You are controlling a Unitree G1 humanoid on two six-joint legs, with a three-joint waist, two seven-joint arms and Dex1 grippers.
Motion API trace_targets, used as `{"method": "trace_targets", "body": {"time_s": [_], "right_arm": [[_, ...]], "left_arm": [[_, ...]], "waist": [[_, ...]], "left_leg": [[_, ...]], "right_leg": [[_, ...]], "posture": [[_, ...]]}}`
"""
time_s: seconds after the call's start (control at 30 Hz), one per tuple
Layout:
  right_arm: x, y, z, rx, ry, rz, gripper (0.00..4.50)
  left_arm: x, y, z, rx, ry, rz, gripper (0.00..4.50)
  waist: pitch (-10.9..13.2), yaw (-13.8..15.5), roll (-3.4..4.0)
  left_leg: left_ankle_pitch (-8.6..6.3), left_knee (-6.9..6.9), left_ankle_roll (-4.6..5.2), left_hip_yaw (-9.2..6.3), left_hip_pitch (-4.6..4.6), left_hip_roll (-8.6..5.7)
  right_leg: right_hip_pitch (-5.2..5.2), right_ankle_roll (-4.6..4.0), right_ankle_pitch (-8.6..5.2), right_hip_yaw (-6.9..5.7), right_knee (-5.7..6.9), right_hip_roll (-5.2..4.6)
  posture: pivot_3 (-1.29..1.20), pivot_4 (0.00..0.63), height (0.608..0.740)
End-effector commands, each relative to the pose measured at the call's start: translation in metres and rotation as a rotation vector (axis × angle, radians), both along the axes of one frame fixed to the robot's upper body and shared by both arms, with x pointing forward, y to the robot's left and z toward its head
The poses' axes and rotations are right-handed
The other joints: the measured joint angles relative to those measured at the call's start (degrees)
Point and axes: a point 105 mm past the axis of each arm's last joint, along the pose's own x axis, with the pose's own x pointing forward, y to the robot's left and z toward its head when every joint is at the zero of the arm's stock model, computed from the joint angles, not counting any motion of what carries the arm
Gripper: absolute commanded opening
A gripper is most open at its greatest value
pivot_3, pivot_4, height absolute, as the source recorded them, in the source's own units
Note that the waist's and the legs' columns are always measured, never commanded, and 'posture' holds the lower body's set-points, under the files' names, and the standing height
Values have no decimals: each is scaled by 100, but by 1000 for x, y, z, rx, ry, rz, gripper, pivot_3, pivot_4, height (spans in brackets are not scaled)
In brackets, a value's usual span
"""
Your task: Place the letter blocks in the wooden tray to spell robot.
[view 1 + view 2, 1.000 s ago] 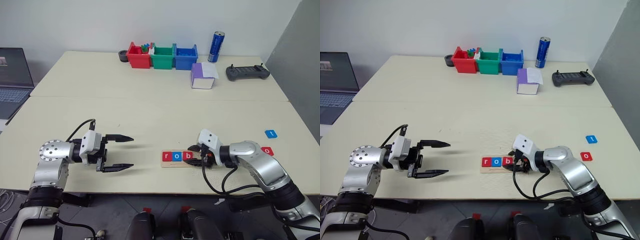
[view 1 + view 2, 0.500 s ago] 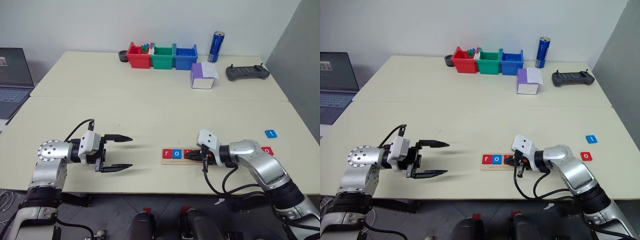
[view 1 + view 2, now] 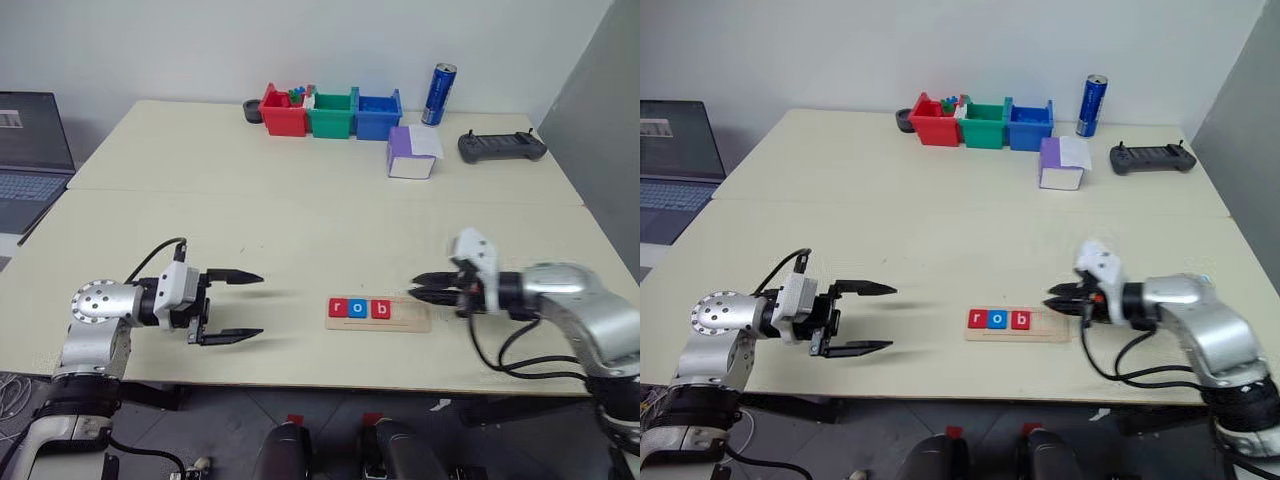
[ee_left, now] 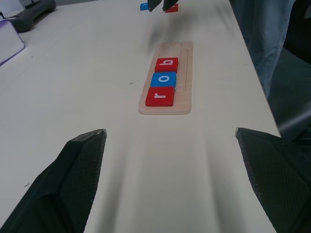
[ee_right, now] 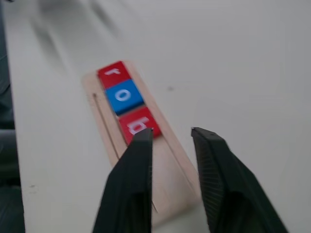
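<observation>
The wooden tray [image 3: 405, 318] lies near the table's front edge, between my two grippers. It holds a red r block [image 3: 337, 307], a blue o block [image 3: 358, 308] and a red b block [image 3: 380, 309] in a row at its left end; its right part is bare. My right gripper [image 3: 418, 287] hovers just right of the tray, pointing at it, open a little with nothing between its fingers [image 5: 142, 160]. My left gripper [image 3: 255, 305] stands wide open left of the tray, empty. A blue block [image 4: 144, 6] and a red block [image 4: 172, 8] lie on the table beyond the tray in the left wrist view.
At the table's far edge stand a red bin [image 3: 282, 110], a green bin [image 3: 331, 113] and a blue bin [image 3: 379, 113], with a blue can [image 3: 440, 94], a purple-and-white box [image 3: 411, 152] and a dark controller [image 3: 502, 146] to their right. A laptop [image 3: 30, 150] sits at the far left.
My right gripper has pulled back from the tray to the right and upward, and its fingers have parted. The b block stays in the tray. The left gripper has not moved. The camera has shifted.
</observation>
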Motion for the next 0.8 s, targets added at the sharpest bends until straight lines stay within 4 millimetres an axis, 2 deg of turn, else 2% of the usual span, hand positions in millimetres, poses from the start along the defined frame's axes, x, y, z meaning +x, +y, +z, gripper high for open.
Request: {"method": "trace_targets", "body": {"time_s": [0.03,0.2,0.3,0.5,0.8], "right_arm": [[-2,-47,15,15,-53,-171,2654],[-11,-101,8,37,-65,-451,4365],[-14,-114,2,55,-78,-558,4443],[-8,-141,-12,74,-94,-835,4443],[-17,-129,-27,72,-71,-907,4443]], "left_arm": [[2,1,9,1,-38,-2,4500],[3,-2,7,-2,-31,-18,4500],[5,-3,8,-4,-31,-25,4500],[7,-5,9,-4,-32,-36,4500],[11,-6,10,0,-32,-42,4500]], "waist": [[0,3,0],[0,-42,1],[0,-47,1],[-1,-52,3],[-1,-49,4]], "left_leg": [[0,0,0,0,0,-1],[0,-3,0,0,7,5],[1,-4,0,0,9,6],[1,-3,0,1,8,5],[1,-4,0,1,6,5]], "right_leg": [[0,0,0,1,0,0],[0,1,0,0,6,5],[1,2,0,-1,8,7],[1,3,1,3,9,8],[0,4,1,4,6,8]], "posture": [[0,150,740],[0,150,740],[0,150,740],[0,150,740],[0,150,740]]}}
